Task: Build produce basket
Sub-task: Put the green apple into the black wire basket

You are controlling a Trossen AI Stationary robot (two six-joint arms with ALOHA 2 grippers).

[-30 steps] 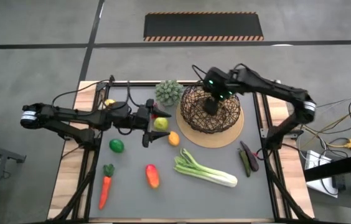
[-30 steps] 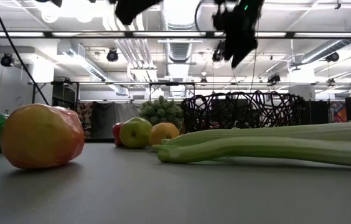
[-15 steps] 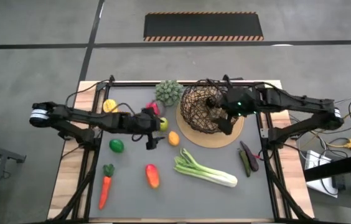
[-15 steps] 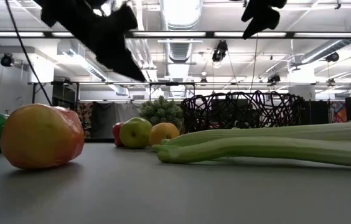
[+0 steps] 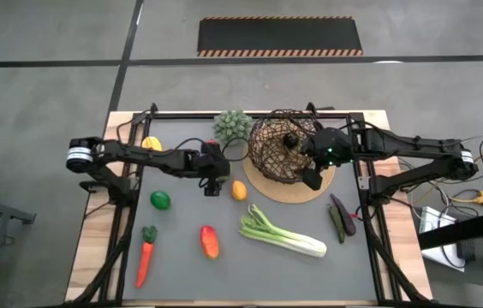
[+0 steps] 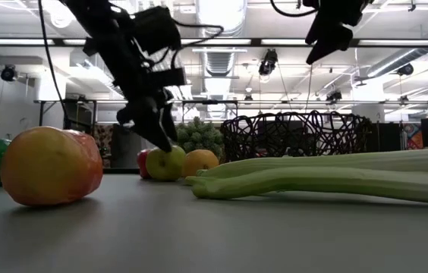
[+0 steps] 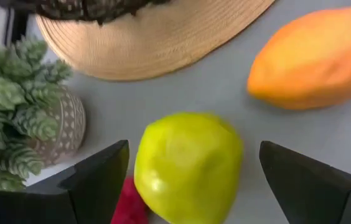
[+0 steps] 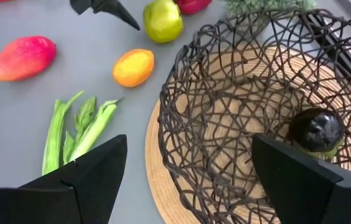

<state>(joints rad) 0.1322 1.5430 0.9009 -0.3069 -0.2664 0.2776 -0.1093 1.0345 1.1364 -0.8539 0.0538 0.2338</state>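
Observation:
The dark wire basket (image 5: 277, 152) sits on a tan round mat (image 5: 314, 188). A dark purple piece (image 8: 317, 130) lies inside it. My left gripper (image 7: 191, 190) is open and low over the table, with one finger on either side of the yellow-green apple (image 7: 188, 165), not touching it. In the low view its fingertips (image 6: 161, 140) hang just above that apple (image 6: 167, 162). My right gripper (image 8: 188, 186) is open and empty above the basket's near-right rim (image 5: 312, 177). An orange fruit (image 5: 239, 190), a leek (image 5: 283, 233), a red-orange fruit (image 5: 210, 241), a carrot (image 5: 144, 257) and a green piece (image 5: 161, 200) lie on the grey table.
A potted succulent (image 5: 233, 127) stands just beyond the apple, and a red piece (image 7: 129, 200) lies against the apple. A yellow piece (image 5: 150, 144) lies far left. A dark purple and a green long piece (image 5: 340, 216) lie near the table's right edge. Bare grey surface shows along the near edge.
My left gripper came down from high above the table and shifted slightly right, ending with open fingers around the yellow-green apple. My right gripper drew out of the basket's middle toward its near-right rim. The dark purple piece now shows lying in the basket.

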